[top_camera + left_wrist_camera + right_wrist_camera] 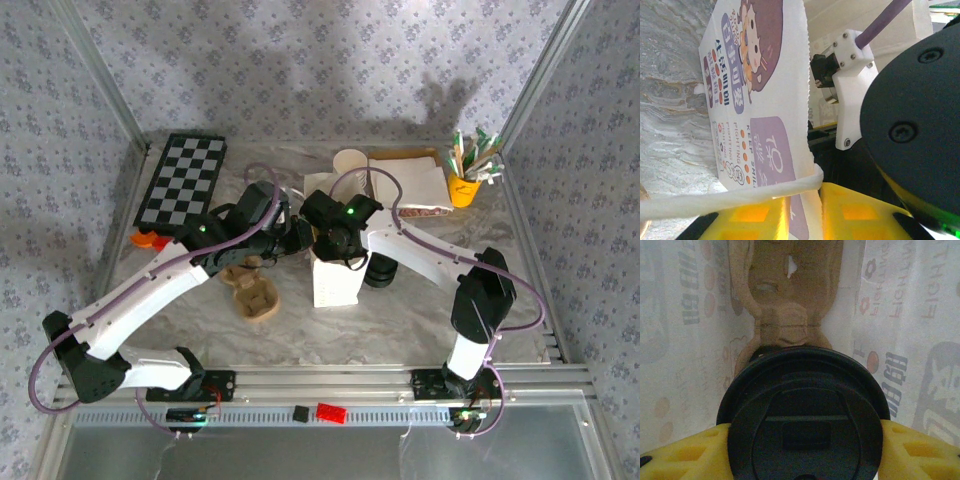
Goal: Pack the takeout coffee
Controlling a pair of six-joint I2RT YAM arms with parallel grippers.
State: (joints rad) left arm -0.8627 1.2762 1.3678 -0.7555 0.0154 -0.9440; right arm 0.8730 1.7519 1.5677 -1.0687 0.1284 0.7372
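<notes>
The takeout coffee faces the right wrist camera with its round black lid, and my right gripper is shut on it, a yellow finger on each side. The cup is down between the printed walls of the white paper bag, which stands upright mid-table. Past the cup, a brown cardboard piece shows between the bag's walls. My left gripper is at the bag's top edge with the bag wall pinched between its yellow fingers, and the twisted white handle runs across them. My left gripper sits just left of the bag's mouth.
A brown cardboard carrier lies left of the bag. A stack of black lids stands to its right. At the back are a checkerboard, white cups, white napkins and a yellow cup of packets.
</notes>
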